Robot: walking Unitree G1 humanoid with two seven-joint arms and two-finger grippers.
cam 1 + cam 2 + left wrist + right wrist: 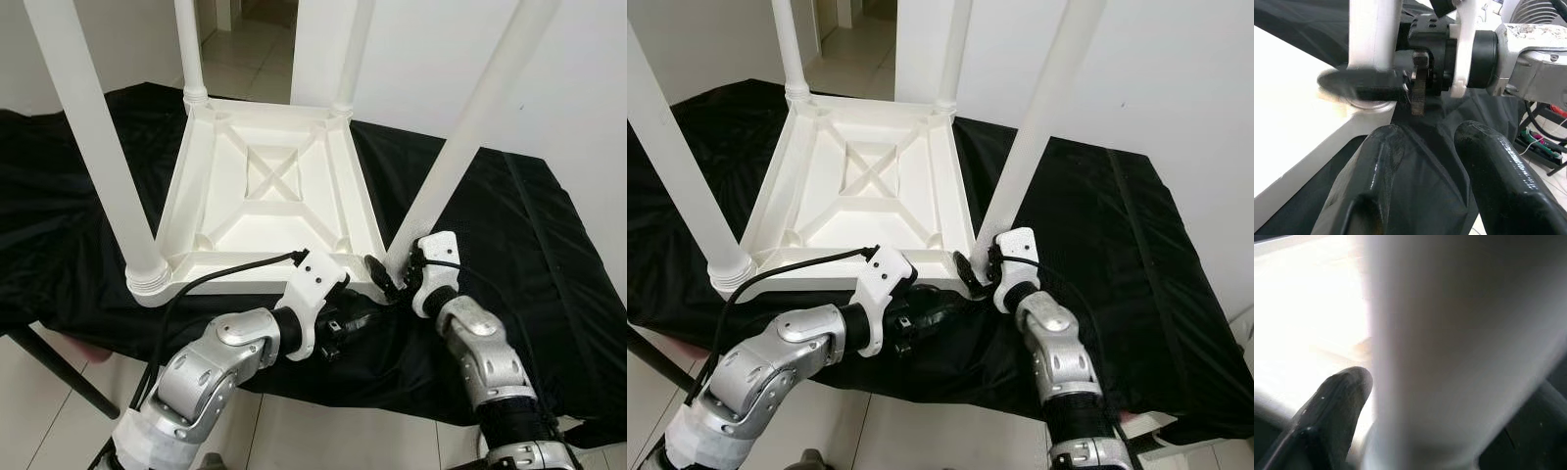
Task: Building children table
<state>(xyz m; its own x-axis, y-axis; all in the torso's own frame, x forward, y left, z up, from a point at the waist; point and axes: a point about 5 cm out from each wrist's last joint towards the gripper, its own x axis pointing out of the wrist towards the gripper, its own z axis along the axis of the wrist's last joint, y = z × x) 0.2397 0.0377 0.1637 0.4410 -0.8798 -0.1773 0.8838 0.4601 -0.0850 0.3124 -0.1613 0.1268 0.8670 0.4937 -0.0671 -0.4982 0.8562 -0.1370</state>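
Right gripper (pixel 392 277) clamped around base of fourth white plastic leg (pixel 468 132) at lower centre, left gripper (pixel 345 328) spread apart nearby; probably seating leg into upturned white tabletop (pixel 265 196), twisting next.

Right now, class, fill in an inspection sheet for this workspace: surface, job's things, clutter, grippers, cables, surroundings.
Surface: black cloth over the worktop.
Job's things: white table top upside down, four legs up; near-right leg leans outward.
Clutter: nothing seen.
Grippers: right gripper around that leg's base; left gripper beside it, below the table's corner, open, holding nothing.
Cables: black cable along the left arm.
Surroundings: white wall, tiled floor.
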